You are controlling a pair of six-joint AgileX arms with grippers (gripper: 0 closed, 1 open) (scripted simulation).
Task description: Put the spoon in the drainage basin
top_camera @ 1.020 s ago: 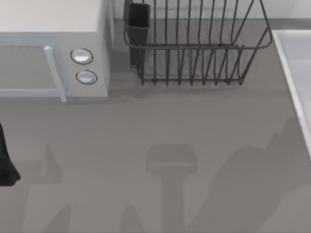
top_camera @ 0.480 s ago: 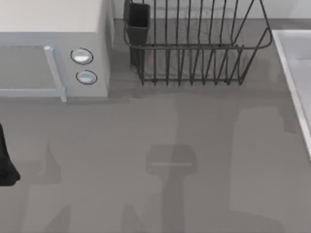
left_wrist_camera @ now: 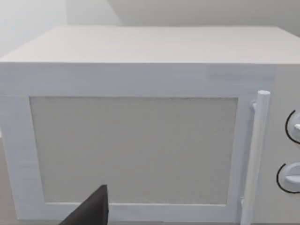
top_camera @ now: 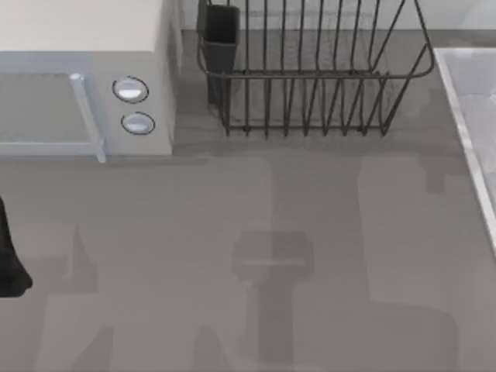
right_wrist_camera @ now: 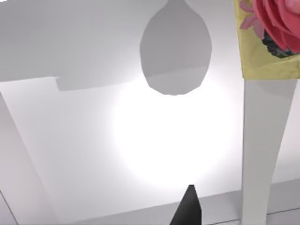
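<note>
My left arm (top_camera: 11, 260) parked at table's (top_camera: 232, 201) left edge, facing microwave (left_wrist_camera: 140, 126). Wire rack (top_camera: 310, 77) at back. Cannot tell finger state for either gripper.

Grey countertop (top_camera: 232, 201) under soft shadows; a white microwave (top_camera: 77, 70) stands at its left (door shut), pale wall behind.

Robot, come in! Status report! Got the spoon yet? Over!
Left gripper parked facing microwave. Right gripper over pale surface; grey oval ahead, spoon or shadow, cannot tell. Nothing seen blocking wire rack.
</note>
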